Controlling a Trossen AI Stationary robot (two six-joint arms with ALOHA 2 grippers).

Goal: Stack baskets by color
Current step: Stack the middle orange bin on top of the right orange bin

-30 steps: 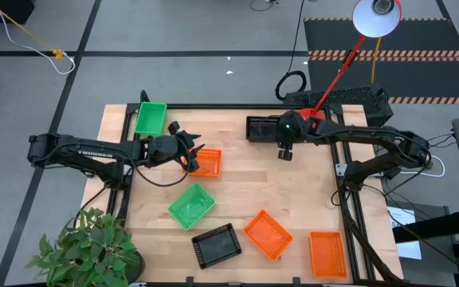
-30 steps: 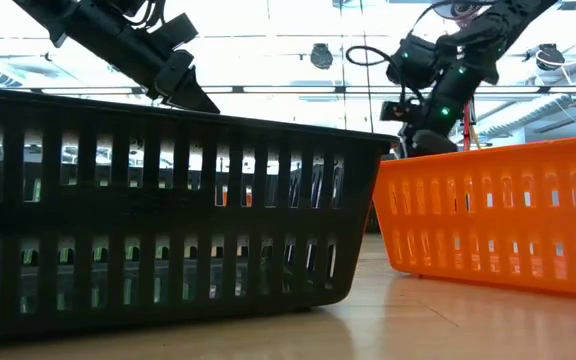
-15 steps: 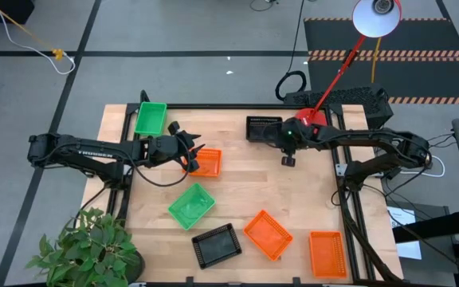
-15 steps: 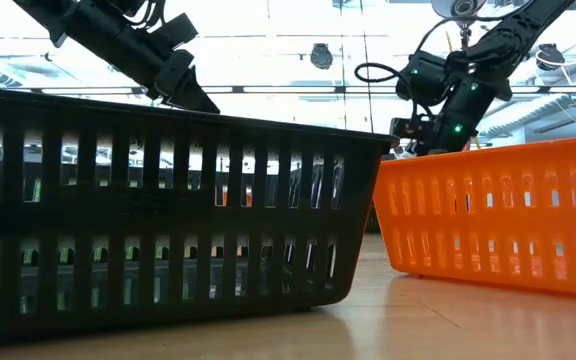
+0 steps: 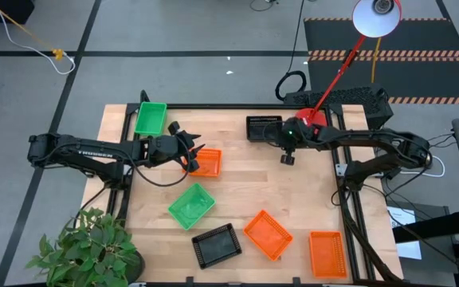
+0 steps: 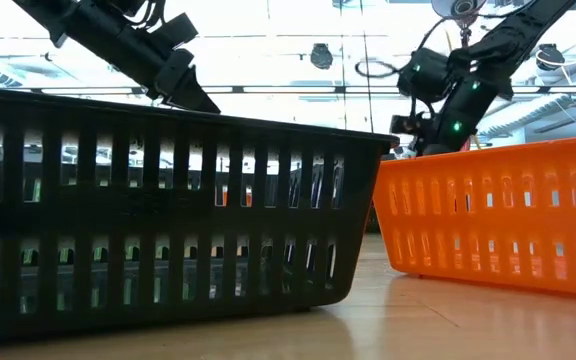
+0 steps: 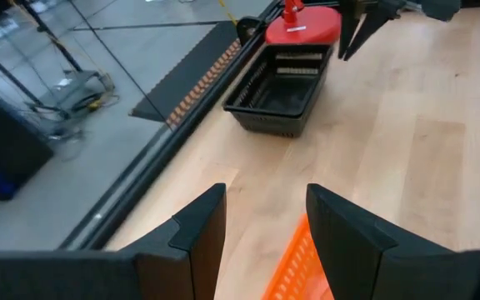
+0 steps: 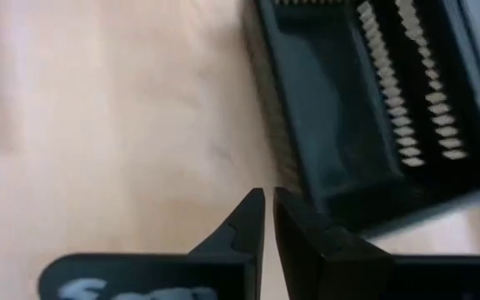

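Several baskets lie on the wooden table: green ones at the far left and centre left, a black one at the far middle, another black one near the front, and orange ones at the near right. My left gripper stands open over the left rim of a third orange basket. My right gripper is shut with nothing between its fingers, just off the near right corner of the far black basket. My left gripper reaches level and slightly downward from the table's left, with the orange basket's rim well below its open fingers. Neither finger touches the rim. My right gripper's tips stand by the black basket's wall; touch cannot be told.
A red lamp base stands just to the right of the far black basket, its arm and shade reaching beyond the table. A potted plant overhangs the near left corner. Bare wood lies in the table's middle.
My right gripper has sunk a little and shifted slightly toward the table's right, beside the far black basket, and its fingers have come together. No basket has moved.
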